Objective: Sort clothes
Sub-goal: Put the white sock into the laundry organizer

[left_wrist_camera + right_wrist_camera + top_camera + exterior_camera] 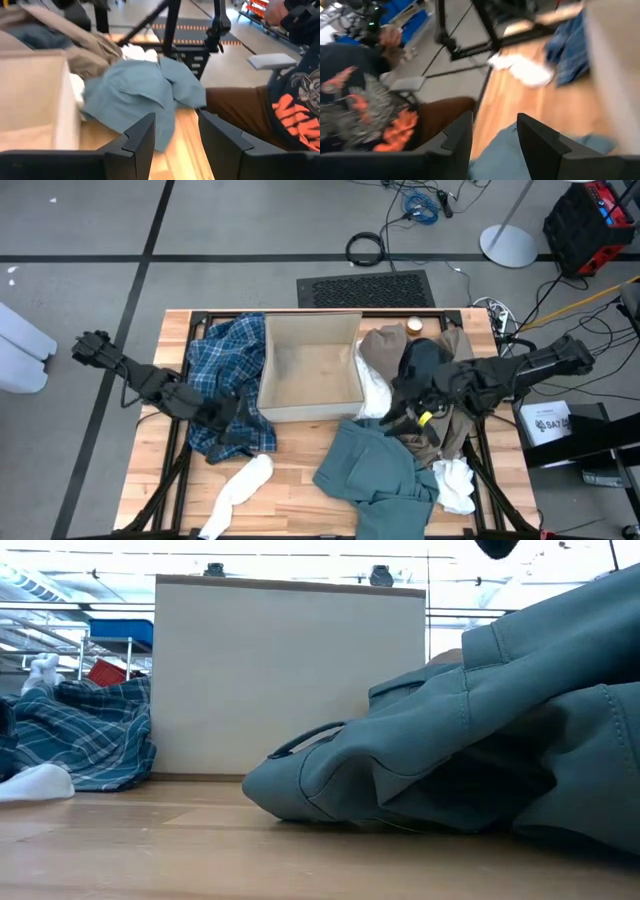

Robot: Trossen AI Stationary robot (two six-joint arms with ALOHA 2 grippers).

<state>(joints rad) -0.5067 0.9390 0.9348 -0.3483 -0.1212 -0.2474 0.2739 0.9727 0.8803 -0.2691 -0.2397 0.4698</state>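
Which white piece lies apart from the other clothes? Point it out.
The long white piece on the table's near-left part: bare wood surrounds most of it, while the other white pieces lie against the teal and brown garments.

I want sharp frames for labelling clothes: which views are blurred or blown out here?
High view: sharp and evenly lit. Low view: bright glare behind the cardboard box, teal-green piece fills the foreground. Left wrist view: slightly soft. Right wrist view: most smeared, white piece and plaid shirt lack detail.

Our arms (150,380) are matte black and jointed. Our fingers (137,142) are flat, dark, angular blades.
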